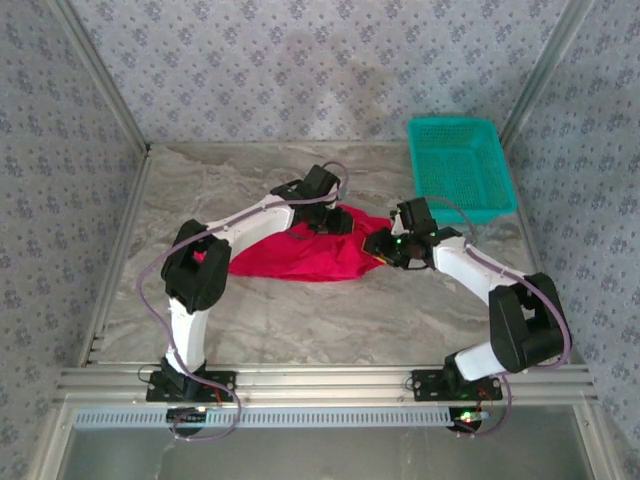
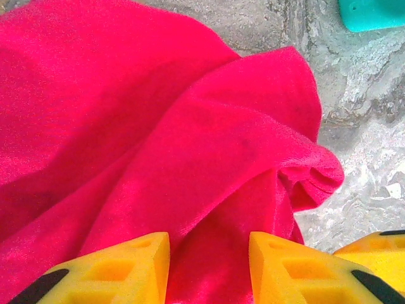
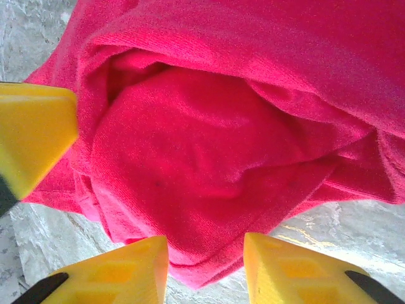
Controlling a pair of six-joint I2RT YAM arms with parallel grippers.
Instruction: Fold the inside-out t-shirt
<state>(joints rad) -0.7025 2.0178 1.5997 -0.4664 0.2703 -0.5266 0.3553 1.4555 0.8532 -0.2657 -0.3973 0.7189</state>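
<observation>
The bright red soft cloth t-shirt (image 1: pixel 300 258) lies crumpled mid-frame in the top view. Our left gripper (image 2: pixel 209 247) is closing over a bunched ridge of it, while our right gripper (image 3: pixel 205 247) stands with jaws spread at a corner. We judge it light and limp, best taken by hem corners.

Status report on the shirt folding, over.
Left tool on t-shirt, cloth between jaws, grip unclear. Right tool open at its right edge. T-shirt crumpled, not folded. Basket far right, apart.
</observation>
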